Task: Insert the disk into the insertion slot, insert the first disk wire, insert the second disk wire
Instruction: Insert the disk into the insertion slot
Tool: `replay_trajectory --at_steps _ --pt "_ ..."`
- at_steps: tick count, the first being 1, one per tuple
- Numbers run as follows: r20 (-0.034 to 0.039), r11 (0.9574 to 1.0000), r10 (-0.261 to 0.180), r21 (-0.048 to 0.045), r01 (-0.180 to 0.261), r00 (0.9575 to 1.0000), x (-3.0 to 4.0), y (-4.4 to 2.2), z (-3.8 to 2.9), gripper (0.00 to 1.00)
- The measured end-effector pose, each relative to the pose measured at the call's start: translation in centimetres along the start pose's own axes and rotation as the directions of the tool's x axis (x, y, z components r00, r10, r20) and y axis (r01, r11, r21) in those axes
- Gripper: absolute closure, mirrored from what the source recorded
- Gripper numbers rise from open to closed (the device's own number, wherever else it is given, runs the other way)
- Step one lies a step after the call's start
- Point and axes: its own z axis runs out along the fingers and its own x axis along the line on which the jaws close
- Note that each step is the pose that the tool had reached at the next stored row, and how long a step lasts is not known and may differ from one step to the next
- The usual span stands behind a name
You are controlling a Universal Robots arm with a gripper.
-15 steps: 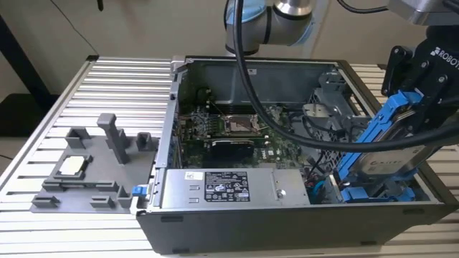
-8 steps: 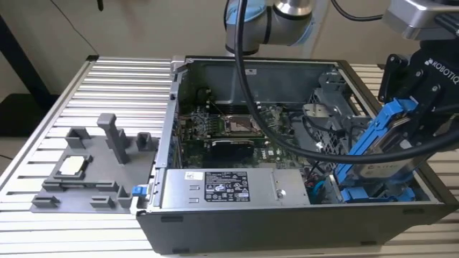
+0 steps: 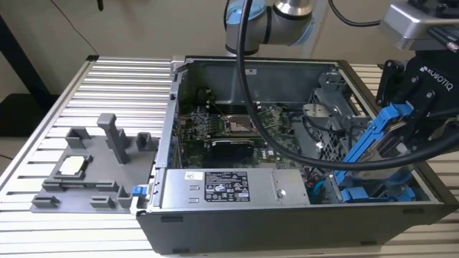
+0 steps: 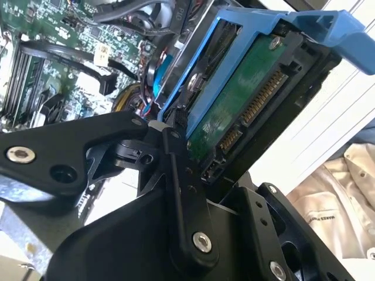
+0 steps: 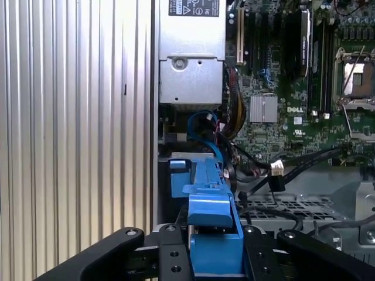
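My gripper [image 3: 410, 119] is shut on the disk [image 3: 374, 141], a silver drive clipped in a bright blue carrier. I hold it steeply tilted at the exterior view's right end of the open computer case, with its lower end dipping into the insertion slot [image 3: 326, 141], a grey perforated bay with blue tabs. In the second wrist view the disk [image 4: 246, 96] shows its green board and connector edge between my black fingers [image 4: 179, 170]. The first wrist view has the blue carrier [image 5: 211, 225] clamped in my gripper [image 5: 214, 252] above the perforated bay [image 5: 293, 206]. A blue cable [image 5: 202, 120] and a black cable with a pale plug [image 5: 275, 170] lie loose beside it.
The silver power-supply box [image 3: 229, 188] sits at the case's front wall, with the motherboard [image 3: 237, 129] behind it. A grey fixture tray [image 3: 86, 172] with upright posts stands on the slatted table [image 3: 72, 91] at the exterior view's left. My arm's black cable [image 3: 258, 107] hangs across the case.
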Motion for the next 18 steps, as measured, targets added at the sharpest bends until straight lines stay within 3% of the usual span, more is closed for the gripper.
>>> replay_trajectory --at_steps 8,18 --pt "0.0109 1.0000 0.000 0.0000 0.000 0.9999 -0.02 -0.34 0.48 0.67" --pt "0.0111 1.0000 0.000 0.0001 0.000 0.9999 0.00 -0.45 2.26 0.67"
